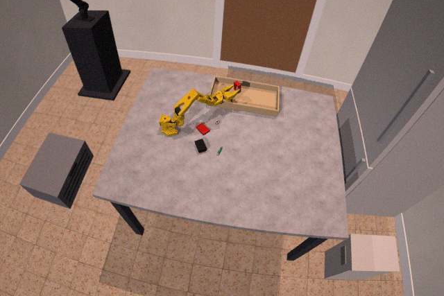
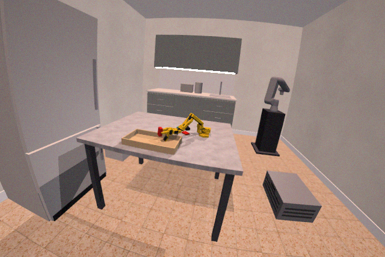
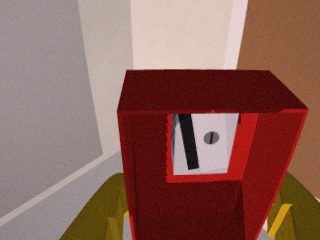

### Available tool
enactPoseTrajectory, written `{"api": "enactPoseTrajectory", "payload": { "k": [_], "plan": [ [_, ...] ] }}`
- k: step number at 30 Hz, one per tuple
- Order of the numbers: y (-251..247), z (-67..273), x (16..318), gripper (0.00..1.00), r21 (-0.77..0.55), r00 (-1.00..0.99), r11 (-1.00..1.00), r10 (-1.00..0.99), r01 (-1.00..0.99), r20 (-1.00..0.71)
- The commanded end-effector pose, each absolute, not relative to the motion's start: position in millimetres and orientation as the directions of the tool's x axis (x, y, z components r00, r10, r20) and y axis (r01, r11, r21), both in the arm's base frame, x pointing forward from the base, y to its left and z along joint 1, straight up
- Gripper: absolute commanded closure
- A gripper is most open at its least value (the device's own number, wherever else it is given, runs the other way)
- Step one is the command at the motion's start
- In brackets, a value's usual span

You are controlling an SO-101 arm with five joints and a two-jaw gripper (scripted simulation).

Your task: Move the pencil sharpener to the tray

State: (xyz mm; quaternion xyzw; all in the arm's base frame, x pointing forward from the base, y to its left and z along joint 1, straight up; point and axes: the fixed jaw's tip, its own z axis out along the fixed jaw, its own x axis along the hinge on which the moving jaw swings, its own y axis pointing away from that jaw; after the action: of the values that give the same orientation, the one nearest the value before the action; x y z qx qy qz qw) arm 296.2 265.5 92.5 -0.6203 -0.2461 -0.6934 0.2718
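Kitchen-like room, grey table [image 1: 250, 178] in the middle, wooden tray [image 1: 274, 96] lying toward its far edge. Over the tray's left end, reached by the one yellow arm [image 1: 186, 102]: gripper [image 1: 234, 91] clamped on the red box base [image 3: 200, 174], jaws pressing its two sides, base lifted off the tray floor and tipped so its open side faces toward the wrist. Inside, seen through that opening in the wrist view: pencil sharpener [image 3: 203, 140], grey-white with a dark blade strip, lodged at the closed end, not yet out. Key relation: sharpener beyond the fingertips, inside the held base, tray floor below it; judged need, more tilt mouth-down so the sharpener slides out along the base's long axis into the tray. Risk judged: sharpener landing past the tray rim, as the base hangs near the far left corner. Counted on the table: one tray, one red lid [image 1: 202, 128] lying flat near the arm's foot, one black box [image 1: 200, 145], one green pen-like thing [image 1: 219, 150], one small white object [image 1: 216, 121], too small to name.
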Motion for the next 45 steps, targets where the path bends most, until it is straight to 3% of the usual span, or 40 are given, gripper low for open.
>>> {"api": "enactPoseTrajectory", "payload": {
  "k": [1,45],
  "plan": [
    [266.7,110.4,298.0,0.78,-0.006,-0.127,-0.731,-0.127,0.683,0.984],
    [266.7,119.8,298.0,0.78,-0.009,-0.183,-0.730,-0.183,0.684,0.966]
  ]
}}
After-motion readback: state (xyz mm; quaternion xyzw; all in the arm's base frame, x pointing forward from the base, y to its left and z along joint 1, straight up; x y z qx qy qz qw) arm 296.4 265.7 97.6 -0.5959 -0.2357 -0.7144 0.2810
